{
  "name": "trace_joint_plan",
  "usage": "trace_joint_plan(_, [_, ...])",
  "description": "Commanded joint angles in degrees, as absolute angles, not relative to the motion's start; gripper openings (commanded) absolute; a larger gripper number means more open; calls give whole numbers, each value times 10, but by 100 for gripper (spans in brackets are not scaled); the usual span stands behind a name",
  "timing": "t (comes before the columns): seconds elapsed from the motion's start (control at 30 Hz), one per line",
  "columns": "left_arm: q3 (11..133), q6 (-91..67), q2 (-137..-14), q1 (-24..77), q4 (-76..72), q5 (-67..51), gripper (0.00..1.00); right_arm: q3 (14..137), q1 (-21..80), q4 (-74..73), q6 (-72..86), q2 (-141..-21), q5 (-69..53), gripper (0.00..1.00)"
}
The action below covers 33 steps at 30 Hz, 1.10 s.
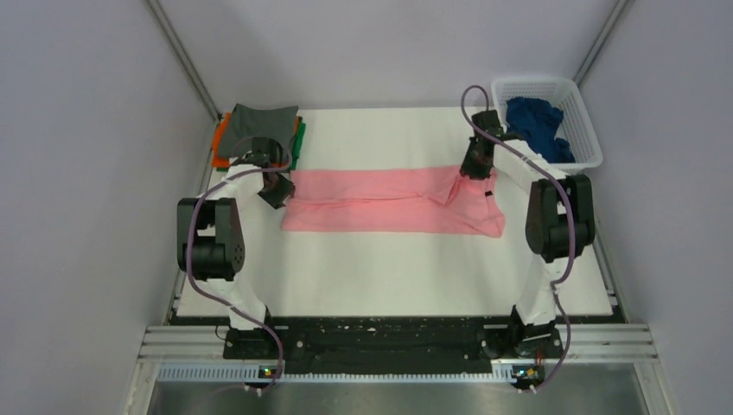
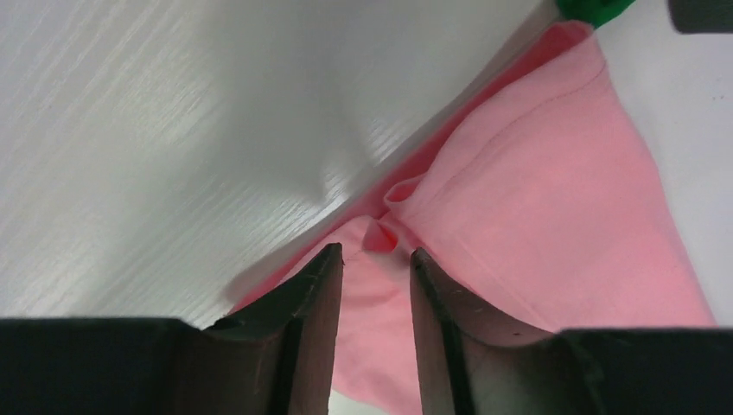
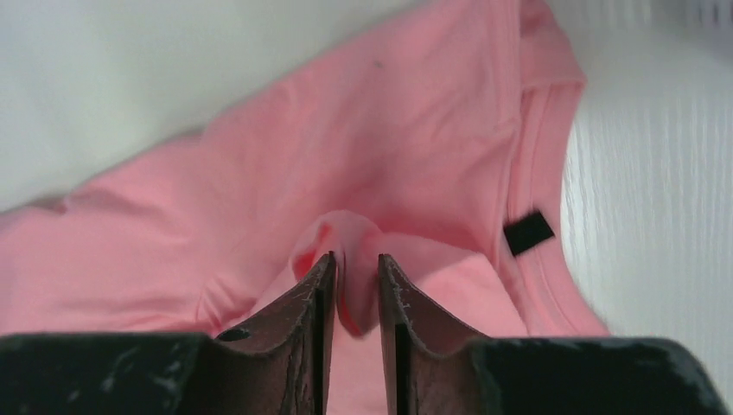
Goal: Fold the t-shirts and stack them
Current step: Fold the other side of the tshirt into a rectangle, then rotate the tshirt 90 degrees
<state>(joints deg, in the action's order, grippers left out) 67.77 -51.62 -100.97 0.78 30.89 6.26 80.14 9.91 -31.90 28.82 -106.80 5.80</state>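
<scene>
A light pink t-shirt [image 1: 389, 201] lies as a long folded band across the table [image 1: 389, 277]. My left gripper [image 1: 278, 192] is at its left end. In the left wrist view the jaws [image 2: 376, 252] stand open over the pink cloth [image 2: 536, 199], a small pinched crease just past the tips. My right gripper [image 1: 474, 169] is at the shirt's bunched right end. Its jaws [image 3: 356, 258] are slightly apart, so it is open, and a loose fold of pink cloth [image 3: 415, 130] stands between them. A folded stack sits at the back left: grey t-shirt [image 1: 259, 125] over orange [image 1: 221, 134] and green [image 1: 298, 143].
A white lattice basket [image 1: 581, 91] at the back right holds a crumpled navy t-shirt [image 1: 536, 125]. The pink shirt's collar with a black label [image 3: 528, 233] lies right of my right fingers. Grey walls enclose the table on both sides.
</scene>
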Motion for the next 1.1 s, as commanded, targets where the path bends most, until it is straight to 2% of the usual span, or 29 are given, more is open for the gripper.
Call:
trace_joint_plan(0.0, [744, -489, -1012, 4, 331, 68, 51, 920, 90, -346, 294, -1132, 63, 37])
trace_joint_plan(0.03, [748, -487, -1003, 4, 337, 67, 69, 932, 90, -354, 290, -1134, 57, 47])
trace_joint_plan(0.07, [749, -482, -991, 4, 340, 67, 94, 929, 90, -348, 288, -1125, 54, 58])
trace_joint_plan(0.1, [748, -479, -977, 4, 344, 66, 98, 913, 90, -335, 288, -1107, 57, 81])
trace_joint_plan(0.13, [745, -477, -965, 4, 347, 63, 99, 886, 90, -316, 288, -1085, 58, 96])
trace_joint_plan(0.17, [737, -475, -950, 4, 348, 53, 99, 856, 90, -296, 286, -1059, 46, 98])
trace_joint_plan(0.33, [692, -458, -899, 14, 327, 4, 99, 702, 99, -208, 288, -961, -77, 99])
trace_joint_plan(0.5, [658, -445, -866, 31, 319, -32, 99, 639, 141, -168, 291, -959, -89, 99])
trace_joint_plan(0.8, [593, -421, -800, 36, 308, -36, 99, 713, 165, -125, 318, -1055, -90, 99])
trace_joint_plan(0.93, [599, -409, -788, 36, 329, -31, 99, 805, 168, -102, 337, -1117, -101, 98])
trace_joint_plan(1.07, [605, -404, -777, 37, 334, -30, 99, 898, 172, -152, 328, -1154, -66, 99])
